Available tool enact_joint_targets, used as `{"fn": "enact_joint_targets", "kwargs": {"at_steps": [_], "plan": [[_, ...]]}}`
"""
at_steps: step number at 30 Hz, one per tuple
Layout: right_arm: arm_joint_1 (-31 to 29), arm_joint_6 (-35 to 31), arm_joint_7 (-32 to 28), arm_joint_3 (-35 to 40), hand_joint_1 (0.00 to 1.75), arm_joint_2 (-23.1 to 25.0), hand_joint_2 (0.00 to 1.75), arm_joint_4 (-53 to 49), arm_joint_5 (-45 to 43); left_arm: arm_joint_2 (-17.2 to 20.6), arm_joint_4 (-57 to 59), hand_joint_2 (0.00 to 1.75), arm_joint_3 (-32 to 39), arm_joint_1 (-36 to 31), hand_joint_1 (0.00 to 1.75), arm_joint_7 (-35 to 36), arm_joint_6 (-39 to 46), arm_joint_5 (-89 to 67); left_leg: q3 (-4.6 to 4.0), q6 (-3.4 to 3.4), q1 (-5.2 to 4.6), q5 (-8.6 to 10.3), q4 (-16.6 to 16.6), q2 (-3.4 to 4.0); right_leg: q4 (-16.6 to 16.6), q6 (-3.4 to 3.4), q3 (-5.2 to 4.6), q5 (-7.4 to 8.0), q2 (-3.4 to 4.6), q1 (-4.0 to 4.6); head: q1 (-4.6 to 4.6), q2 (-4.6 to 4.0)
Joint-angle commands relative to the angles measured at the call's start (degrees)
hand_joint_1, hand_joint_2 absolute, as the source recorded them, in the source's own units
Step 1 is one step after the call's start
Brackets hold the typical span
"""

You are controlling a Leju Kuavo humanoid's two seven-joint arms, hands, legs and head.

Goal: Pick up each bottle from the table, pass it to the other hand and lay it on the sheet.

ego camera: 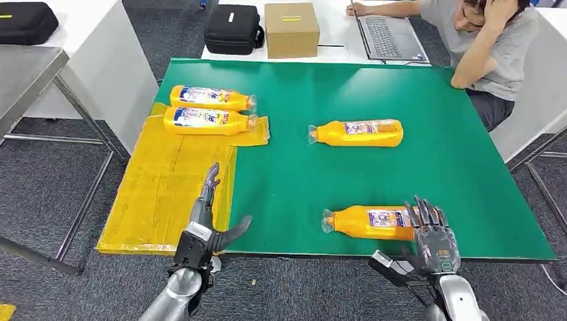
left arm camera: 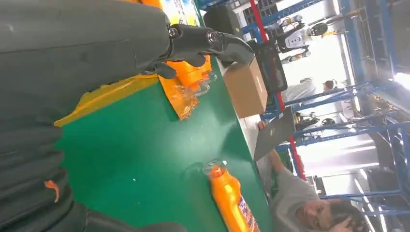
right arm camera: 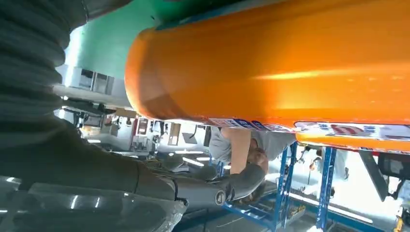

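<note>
I see the green table (ego camera: 414,167) spanning most of the head view, with the yellow sheet (ego camera: 167,194) draped over its left edge. Two orange bottles (ego camera: 210,98) (ego camera: 210,122) lie side by side on the sheet in the upper left. A third bottle (ego camera: 358,133) lies on bare green just right of centre. The fourth bottle (ego camera: 371,222) lies near the bottom edge, right of centre, cap pointing left. My right robot hand (ego camera: 431,237) sits at that bottle's base end, fingers spread and reaching over it; I cannot tell whether it grips yet. My left robot hand (ego camera: 210,224) hovers at lower left over the sheet's edge, fingers apart, holding nothing.
</note>
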Motion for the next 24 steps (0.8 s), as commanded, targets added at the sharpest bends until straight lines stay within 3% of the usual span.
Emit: {"fn": "enact_joint_targets", "kwargs": {"at_steps": [1, 24], "plan": [[-1.5, 0.2, -0.2, -0.9, 0.00, 0.2, 1.75, 6.2, 0.0, 0.1, 3.7, 1.75, 0.9, -2.1, 0.00, 0.2, -0.1, 0.0, 0.27, -0.09, 0.03, -0.08, -0.1, -0.01, -0.1, -0.08, 0.28, -0.10, -0.07, 0.04, 0.00, 0.00], [-6.2, -0.2, -2.1, -2.3, 0.00, 1.6, 1.75, 15.4, -1.5, 0.2, 4.3, 1.75, 1.3, -2.4, 0.00, 0.2, -0.1, 0.3, 0.49, -0.09, 0.03, -0.09, 0.0, 0.00, -0.1, -0.10, 0.49, -0.10, -0.08, 0.04, 0.00, 0.00]]}}
